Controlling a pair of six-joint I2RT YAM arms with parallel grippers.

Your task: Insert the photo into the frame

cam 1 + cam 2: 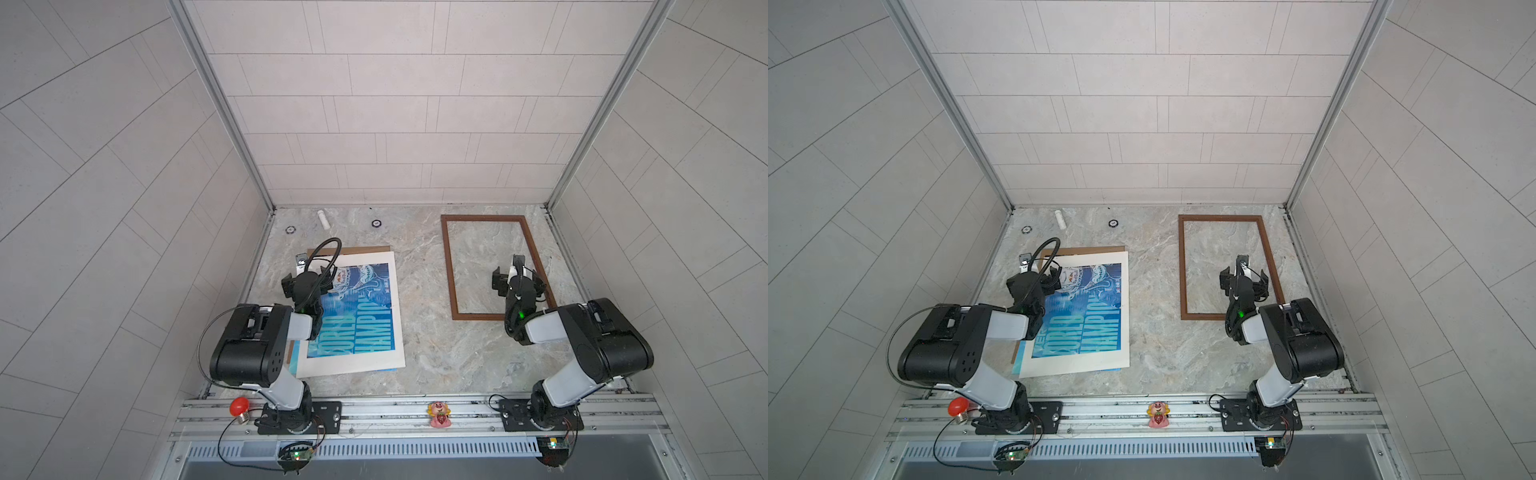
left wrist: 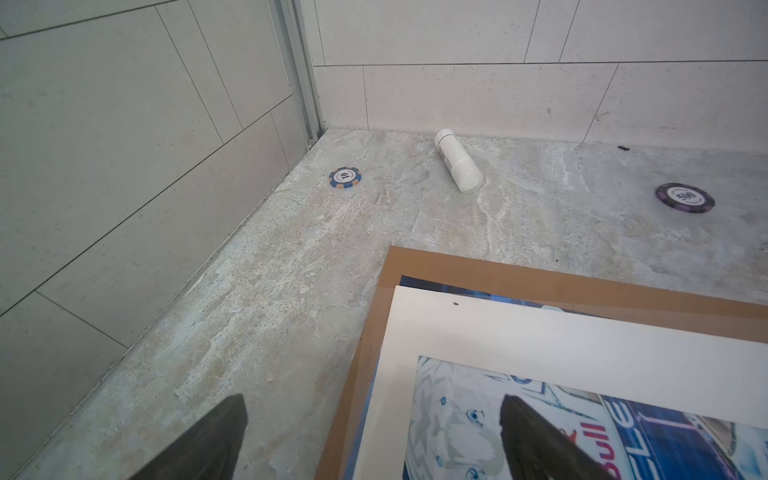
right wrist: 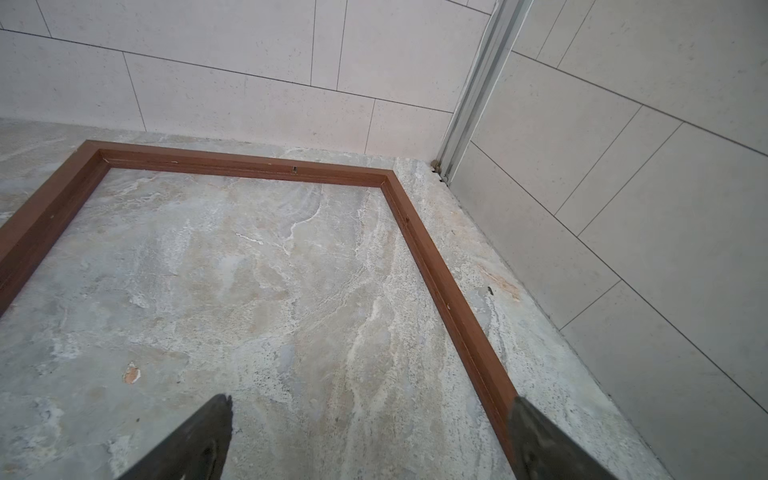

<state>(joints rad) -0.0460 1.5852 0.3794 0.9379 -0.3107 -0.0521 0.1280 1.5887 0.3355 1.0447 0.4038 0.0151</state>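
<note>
The photo (image 1: 361, 324) lies flat with the printed side up on the left half of the tabletop (image 1: 424, 353), close to the left edge and a little turned. Under it is a brown backing board (image 2: 415, 266), and its far edge and left edge come out from below the cream border. A thin blue strip also shows under the photo (I cannot tell what sheet it belongs to).

The frame (image 1: 449, 266) lies flat near the far right corner, with its long side along the right edge of the tabletop. The marble surface shows through its middle. The photo and the frame are well apart.

The left gripper (image 2: 372, 399) hangs above the far left corner of the photo with the jaws spread wide and grips nothing. One finger is over the helmet picture and the other is over bare tabletop beside the board. The right gripper (image 3: 370, 398) hangs above the frame, also spread wide and with nothing between the jaws. One finger is over the inner area and the other is over the right rail.

Near the far edge lie a blue chip (image 2: 344, 177), a white bottle (image 2: 458, 166) on its side and a purple chip (image 2: 685, 198).
</note>
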